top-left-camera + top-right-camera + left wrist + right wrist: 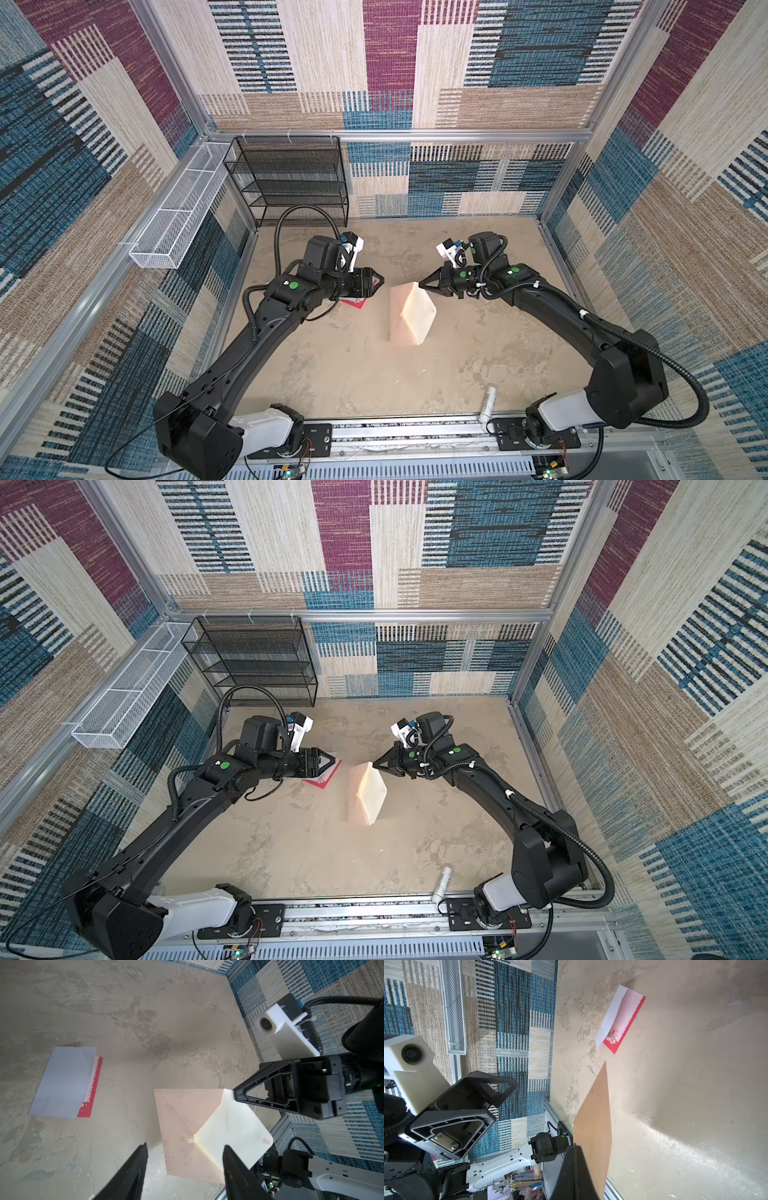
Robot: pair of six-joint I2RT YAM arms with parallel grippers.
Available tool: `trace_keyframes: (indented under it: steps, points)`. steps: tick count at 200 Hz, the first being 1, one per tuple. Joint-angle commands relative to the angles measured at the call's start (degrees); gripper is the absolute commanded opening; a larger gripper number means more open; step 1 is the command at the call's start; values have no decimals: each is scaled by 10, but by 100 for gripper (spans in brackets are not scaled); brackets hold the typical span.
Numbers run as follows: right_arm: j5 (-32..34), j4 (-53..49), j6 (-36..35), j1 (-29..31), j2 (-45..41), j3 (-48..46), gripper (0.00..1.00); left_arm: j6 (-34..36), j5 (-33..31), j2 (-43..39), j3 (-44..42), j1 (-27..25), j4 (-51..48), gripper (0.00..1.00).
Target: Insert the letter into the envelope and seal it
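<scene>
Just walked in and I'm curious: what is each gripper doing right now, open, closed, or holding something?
Left gripper: open, holding nothing.
Right gripper: closed on a flap corner of the envelope.

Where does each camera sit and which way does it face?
Top views: high behind the robot, looking down on the table; both arms show.
Left wrist: on left arm, facing envelope and letter; open left pincer shows.
Right wrist: on right arm, facing letter; right pincer, shut on envelope, shows.
Shared: all show envelope and letter.
</scene>
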Motion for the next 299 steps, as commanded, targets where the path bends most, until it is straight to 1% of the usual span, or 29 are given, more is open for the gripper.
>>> trace_keyframes:
  steps: [1,22,50,70,114,124,131,137,164,209,240,281,299]
  points:
    - [-24,22,4,2,11,-21,3,-13,-15,-10,-11,1,13,61]
    - [-23,21,-28,2,26,-49,3,-14,-13,-10,-17,0,9,61]
    - [-12,20,-109,1,59,-67,4,-15,-12,-12,-22,1,13,61]
    - [-9,39,-142,-6,74,-87,6,-9,-15,-12,-18,1,5,61]
    - [17,18,-219,-26,119,-79,9,10,-28,-11,-5,1,-11,61]
    - [28,16,-234,-30,124,-76,11,11,-29,-9,-4,2,-12,61]
    - [37,15,-245,-32,127,-73,18,11,-29,-7,-4,1,-11,61]
    - [41,15,-253,-33,129,-71,20,11,-28,-6,-4,2,-9,61]
    - [52,10,-278,-37,145,-62,24,11,-28,5,4,2,-10,61]
    - [74,4,-276,-41,145,-53,30,15,-33,19,23,2,-22,61]
    - [94,2,-252,-41,123,-35,35,6,-48,21,23,2,-26,61]
    - [151,12,-177,-41,61,-27,47,-29,-84,38,34,3,-36,63]
    - [186,25,-140,-41,31,-37,49,-51,-106,44,34,3,-44,64]
